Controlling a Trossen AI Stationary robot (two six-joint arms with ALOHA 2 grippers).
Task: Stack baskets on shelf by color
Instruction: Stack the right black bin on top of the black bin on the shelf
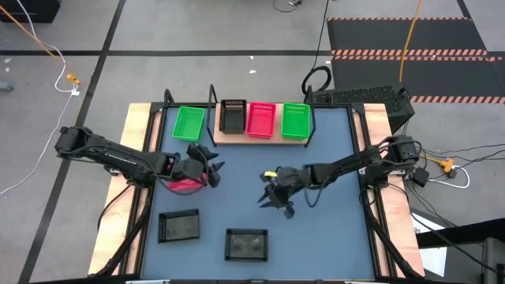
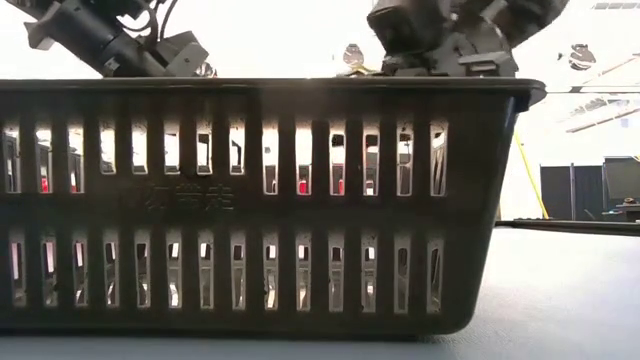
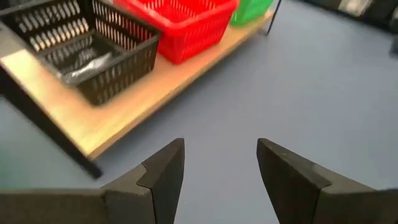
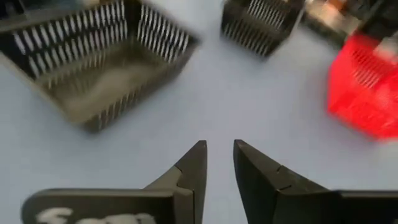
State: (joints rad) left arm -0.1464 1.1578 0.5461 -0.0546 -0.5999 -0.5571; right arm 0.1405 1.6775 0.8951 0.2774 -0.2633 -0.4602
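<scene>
The shelf (image 1: 260,136) is lying at the far edge of the blue-grey desk (image 1: 331,229), and a black basket (image 1: 233,115), a pink-red basket (image 1: 261,119) and a green basket (image 1: 295,121) are sitting on it side by side. As far as the high view shows, each of these is holding nothing loose, though whether any is already a nested stack I cannot tell. A second green basket (image 1: 188,123) is resting just beside the shelf's left end, on the desk. Two more black baskets, one at the near left (image 1: 178,226) and one near the middle of the front edge (image 1: 247,243), are lying empty and well apart from the shelf.

The left hand (image 1: 207,167) is hovering with its fingers (image 3: 163,177) parted and nothing between them, just beside a pink-red basket (image 1: 185,185) that is lying on the desk below the arm. The right hand (image 1: 276,197) is hanging over the middle of the desk, its fingers (image 4: 193,168) standing a narrow gap apart and gripping nothing, pointed toward the two front black baskets.

The step in hand looks like the choosing of the next basket to pick up. The next move calls for a hand to be lowering over one wall of a loose basket, closing on it, and carrying it to the shelf basket of the same colour.
</scene>
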